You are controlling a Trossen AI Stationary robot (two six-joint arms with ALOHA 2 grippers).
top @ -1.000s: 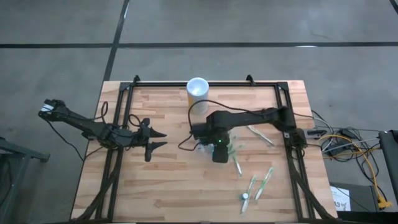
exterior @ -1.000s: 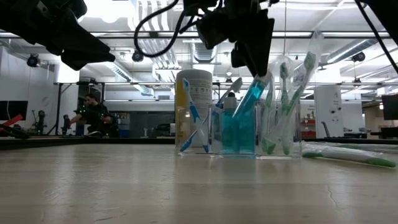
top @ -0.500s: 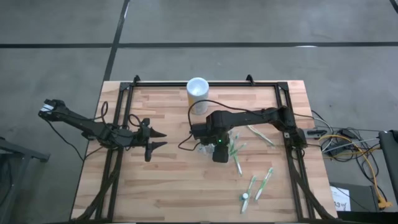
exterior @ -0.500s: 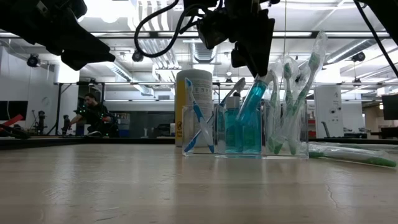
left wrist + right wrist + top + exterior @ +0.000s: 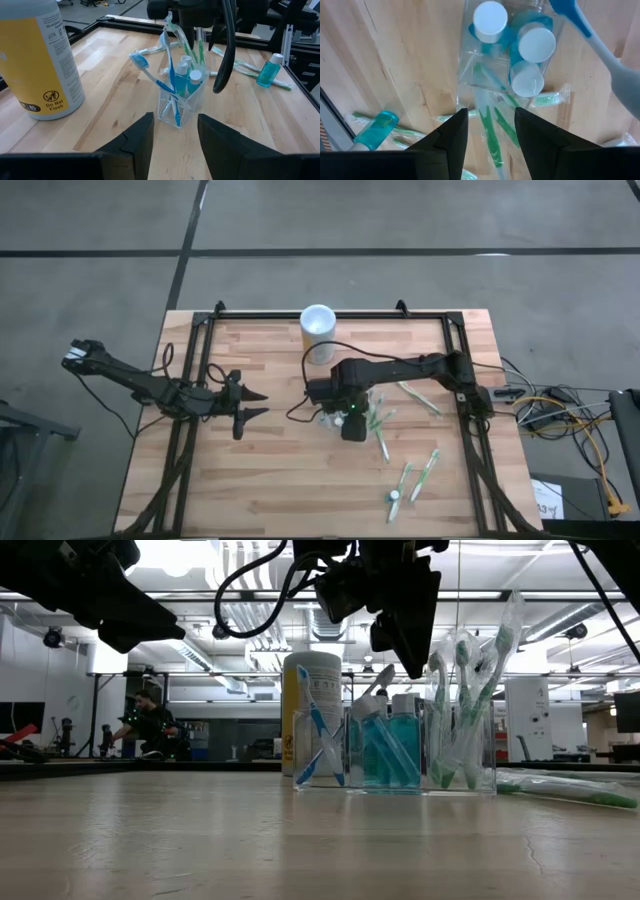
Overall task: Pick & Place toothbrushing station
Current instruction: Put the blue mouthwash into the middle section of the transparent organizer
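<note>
From the table-level camera we see bare wood nearest us, then the toothbrushing station point(image 5: 395, 750) — a clear plastic holder standing upright on the table point(image 5: 270, 480) near its middle. It holds blue and green toothbrushes point(image 5: 318, 730) leaning at angles, some in clear wrappers, and small blue bottles with white caps point(image 5: 490, 17).

Directly above the station hangs the right gripper point(image 5: 400, 625). Its fingers point(image 5: 450, 135) stand parted, straddling one end of the holder from above, and we see nothing clasped between them; whether they touch its rim we cannot tell.

Just behind the station stands a large yellow-and-white wipes canister, a white-rimmed container with printed text on its side, close to the table's far edge.

Off to one side — well apart from the station — the left gripper point(image 5: 245, 406) hovers over the wood with its fingers spread and nothing in them, pointed toward the station.

On the right-arm side of the table lie loose wrapped toothbrushes point(image 5: 425, 475) and a small blue bottle point(image 5: 270, 70). Far beyond the table, a person point(image 5: 150, 725) sits in the room.
</note>
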